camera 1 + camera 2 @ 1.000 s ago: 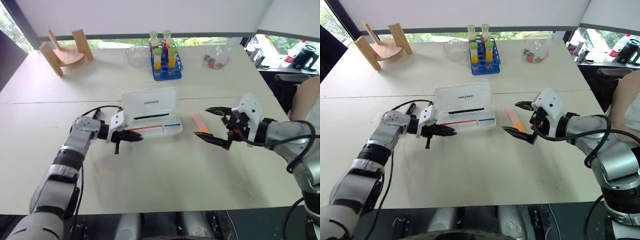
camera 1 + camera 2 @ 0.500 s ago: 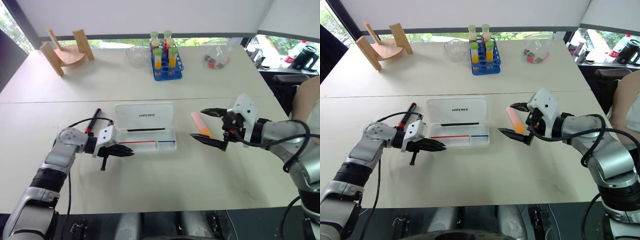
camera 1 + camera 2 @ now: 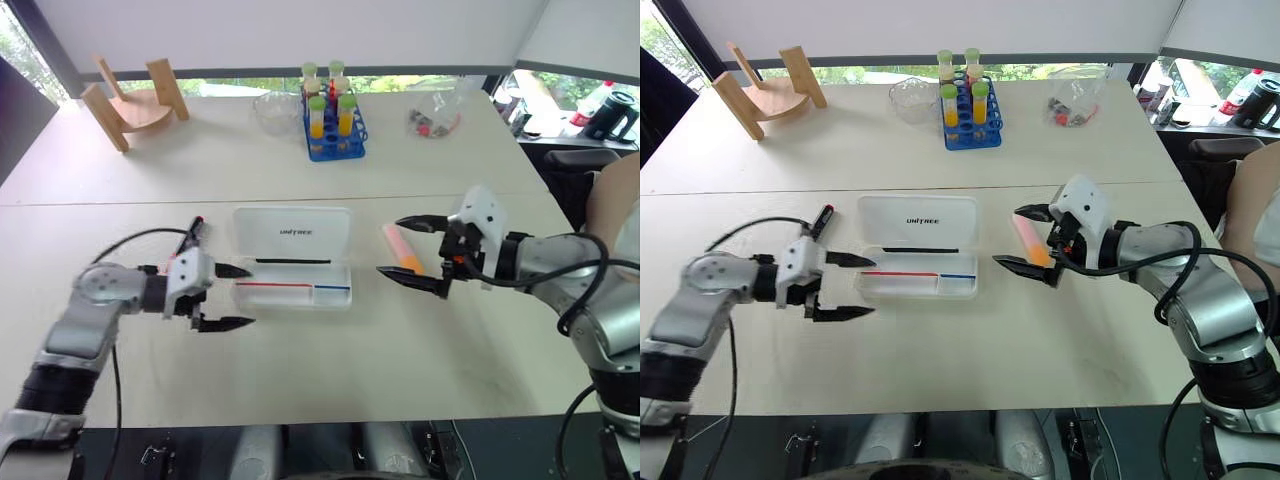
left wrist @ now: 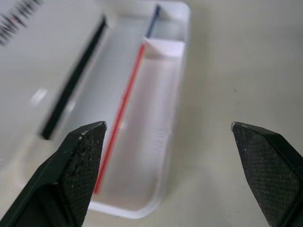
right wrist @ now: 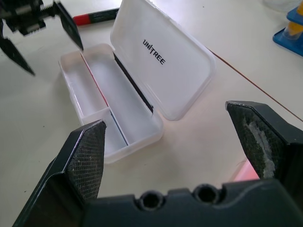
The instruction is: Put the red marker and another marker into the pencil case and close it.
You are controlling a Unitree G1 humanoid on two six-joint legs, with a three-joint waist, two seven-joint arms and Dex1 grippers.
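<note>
Pencil case lying open on the table, lid flat, tray holding neither marker; both insertions and the closing remain. Left gripper, jaws spread wide and holding nothing, hovers just beside the tray's left end. Red marker rests on the table beyond that gripper. Right gripper, wide and unladen, brackets the pink highlighter (not grasped). Tube rack, bowl and wooden stand sit well apart, obstructing nothing

The white pencil case lies open, red marker and pink-orange marker outside it.
</note>
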